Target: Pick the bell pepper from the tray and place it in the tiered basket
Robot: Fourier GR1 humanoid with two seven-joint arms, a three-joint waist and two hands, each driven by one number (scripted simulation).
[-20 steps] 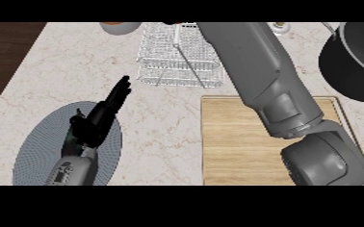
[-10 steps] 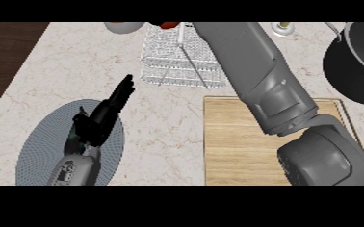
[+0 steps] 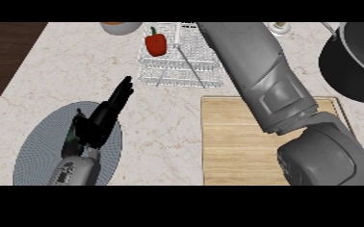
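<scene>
Evidently the bell pepper (image 3: 156,44) sits in the tiered basket (image 3: 177,71), far centre, off the tray (image 3: 241,146). My left hand (image 3: 103,116) rests straight-fingered near left, out of the way. My right hand lies beyond the far edge, so I cannot tell its state.

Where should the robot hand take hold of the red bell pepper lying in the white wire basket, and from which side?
Grip the bell pepper across its wide red body, coming straight down from above. It lies in the left part of the wire basket, so the wire would likely block a sideways approach. Its green stem looks too thin to hold.
</scene>
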